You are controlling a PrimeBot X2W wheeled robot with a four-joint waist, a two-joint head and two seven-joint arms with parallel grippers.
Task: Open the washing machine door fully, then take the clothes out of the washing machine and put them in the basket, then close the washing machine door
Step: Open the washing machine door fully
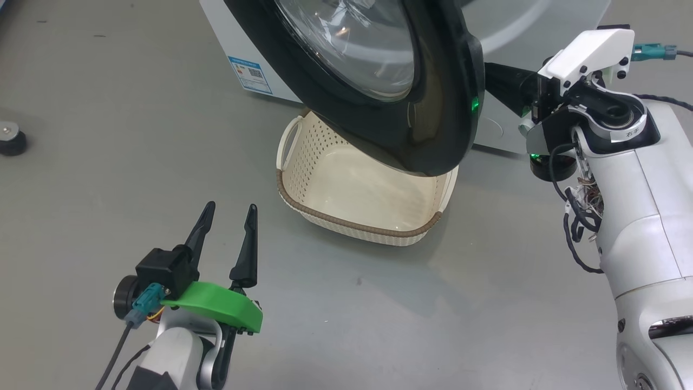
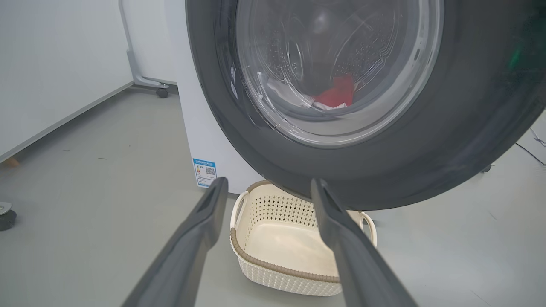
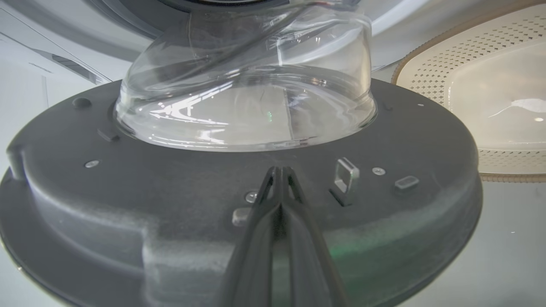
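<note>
Largest, the washing machine (image 2: 192, 128): white box on the grey floor, steel drum visible through the glass from the left wrist view. Next, the washing machine door (image 1: 433, 119), swung out only part way and hanging over the basket (image 1: 352, 223). Probably not fully open yet, so the first step of the task judged as under way. Basket set on the floor just before the machine, under the door, likely for a short drop of the clothes into it; nothing inside it.

Right gripper (image 3: 279, 170) clenched, both fingers pressed together into one point, holding nothing, tip laid at the grey inner face of the door beside a screw. Apparently used as a pusher, to drive the door outward from behind its rim. Real contact or a thin gap: cannot tell for sure. Left gripper (image 1: 231, 207) released, fingers spread wide, empty, low over the floor to the left of the basket and well apart from the door. Probably kept ready for reaching into the drum. The clothes (image 2: 337, 91) inside the drum, at its bottom, red with some white beside.

Counted: one machine, one door, one basket with two handles, two grippers with two fingers each. Also one blue sticker (image 1: 250, 75) low on the machine's white wall and one small black round object (image 1: 12, 138) on the floor, far left. Clothes: at least one red piece and one white; exact number not possible to tell through the glass.
</note>
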